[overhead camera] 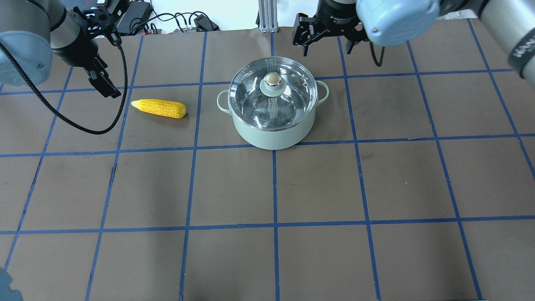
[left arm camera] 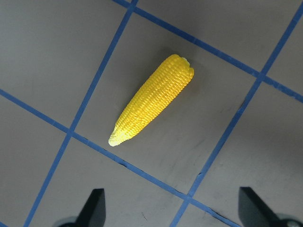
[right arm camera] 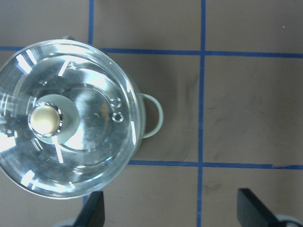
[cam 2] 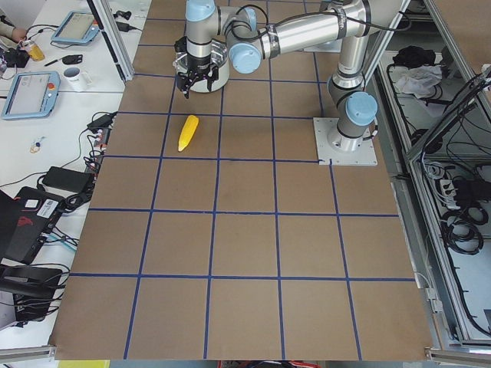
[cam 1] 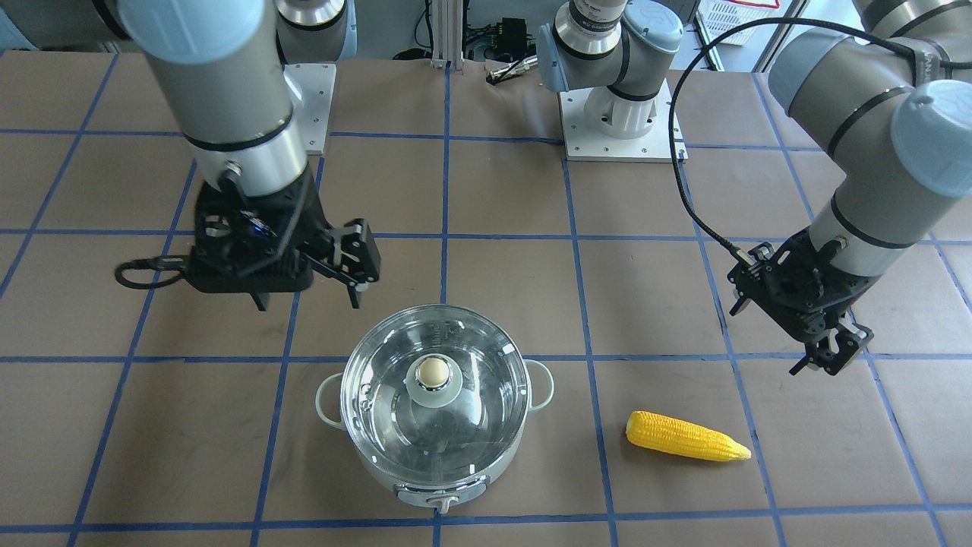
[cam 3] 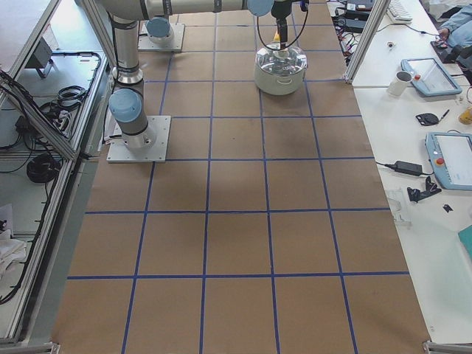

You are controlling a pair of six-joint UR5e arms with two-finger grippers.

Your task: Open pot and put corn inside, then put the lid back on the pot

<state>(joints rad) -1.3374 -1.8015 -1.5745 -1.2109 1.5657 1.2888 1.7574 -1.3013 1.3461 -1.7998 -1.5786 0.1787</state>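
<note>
The pot [overhead camera: 271,140] stood on the counter [cam 1: 653,289] toward the operators' side, its knob panel facing away from the robot. The lid [cam 1: 433,389] sat squarely on it. The corn [cam 1: 687,436] lay flat on the counter to the robot's left of the pot and apart from it, with its tip pointing away from the pot. Farther back, the left claw [cam 1: 831,357] hung above the counter near the corn, touching nothing, its fingers spread apart and empty. The right claw [cam 1: 307,300] hovered just behind the pot, toward the robot's right, likewise spread wide and holding nothing.
</note>
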